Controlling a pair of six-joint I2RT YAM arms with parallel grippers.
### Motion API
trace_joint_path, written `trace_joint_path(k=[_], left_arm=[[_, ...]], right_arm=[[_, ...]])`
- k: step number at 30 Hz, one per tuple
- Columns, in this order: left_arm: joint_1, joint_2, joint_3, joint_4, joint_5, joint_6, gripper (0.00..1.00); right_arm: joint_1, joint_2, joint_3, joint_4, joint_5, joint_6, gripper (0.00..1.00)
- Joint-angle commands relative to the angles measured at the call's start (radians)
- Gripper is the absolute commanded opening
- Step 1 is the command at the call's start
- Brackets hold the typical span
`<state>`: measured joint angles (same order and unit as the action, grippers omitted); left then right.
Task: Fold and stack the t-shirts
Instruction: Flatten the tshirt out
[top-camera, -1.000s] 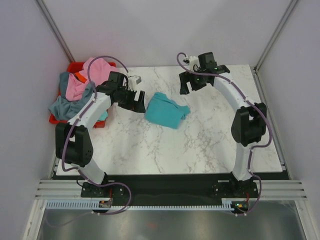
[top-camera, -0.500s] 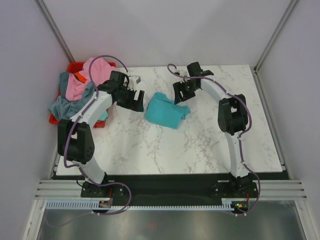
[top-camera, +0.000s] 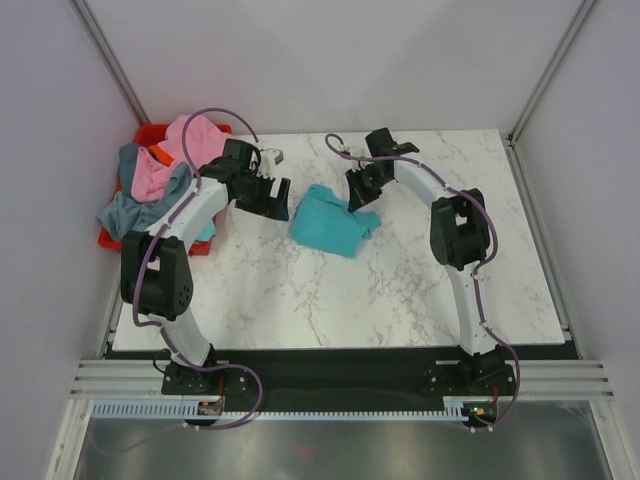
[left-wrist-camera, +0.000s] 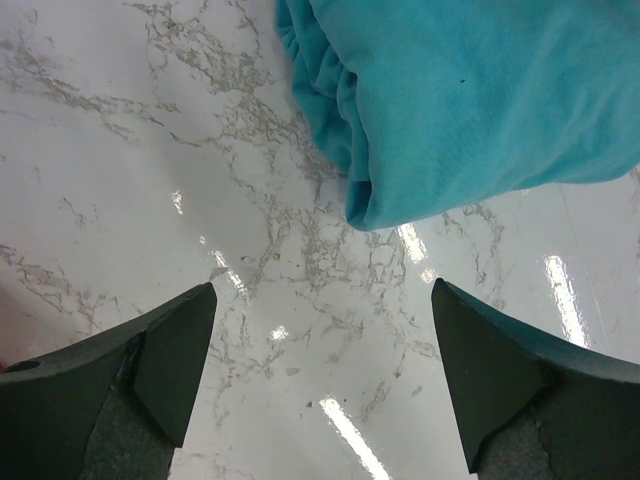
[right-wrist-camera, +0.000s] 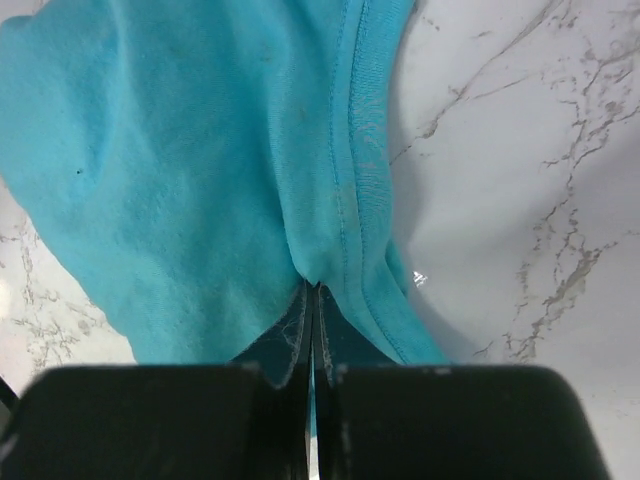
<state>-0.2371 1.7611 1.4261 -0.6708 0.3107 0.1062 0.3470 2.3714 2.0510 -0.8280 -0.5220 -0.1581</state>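
A bright teal t-shirt (top-camera: 330, 225) lies crumpled on the marble table, a little left of the middle. My right gripper (top-camera: 362, 200) is at its far right edge, shut on a pinch of cloth beside the stitched hem (right-wrist-camera: 360, 170). In the right wrist view the teal t-shirt (right-wrist-camera: 190, 150) bunches into the right gripper (right-wrist-camera: 313, 300). My left gripper (top-camera: 275, 200) hovers open just left of the shirt. In the left wrist view the left gripper (left-wrist-camera: 325, 350) has only bare table inside it, and the teal t-shirt (left-wrist-camera: 470, 100) lies ahead of it. More t-shirts, pink (top-camera: 190, 140) and grey-blue (top-camera: 130, 212), lie piled at the far left.
A red bin (top-camera: 150, 131) under the pile sits at the table's far left corner, behind the left arm. The marble table (top-camera: 400, 290) stretches bare to the front and right. Grey walls and metal posts close in the back and sides.
The right arm swung left and down to the teal shirt's edge, and its jaws went from wide open to shut on the cloth. The left gripper stayed open and hardly moved.
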Motion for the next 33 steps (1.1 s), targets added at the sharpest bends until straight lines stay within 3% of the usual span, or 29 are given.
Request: trace_joint_path(k=[1, 10, 15, 23, 28, 31, 33], left_arm=[[0.002, -0.002, 0.037, 0.020, -0.024, 0.015, 0.96], [0.002, -0.020, 0.040, 0.043, -0.055, 0.012, 0.95], [0.002, -0.025, 0.054, 0.045, -0.047, 0.000, 0.95], [0.002, -0.034, 0.079, 0.053, -0.061, -0.034, 0.95], [0.002, -0.040, 0.106, 0.056, -0.091, -0.050, 0.97], [0.002, -0.051, 0.112, 0.057, -0.096, -0.048, 0.97], [0.002, -0.055, 0.111, 0.057, -0.091, -0.048, 0.97]], right_arm=[[0.003, -0.006, 0.080, -0.006, 0.010, -0.032, 0.00], [0.001, -0.247, 0.172, 0.006, 0.194, -0.193, 0.00], [0.003, -0.374, 0.153, 0.039, 0.226, -0.180, 0.00], [0.006, -0.504, 0.374, 0.176, 0.329, -0.198, 0.00], [0.018, -0.587, 0.389, 0.373, 0.408, -0.199, 0.00], [0.027, -0.616, 0.408, 0.400, 0.450, -0.221, 0.00], [0.027, -0.664, 0.311, 0.402, 0.490, -0.254, 0.00]])
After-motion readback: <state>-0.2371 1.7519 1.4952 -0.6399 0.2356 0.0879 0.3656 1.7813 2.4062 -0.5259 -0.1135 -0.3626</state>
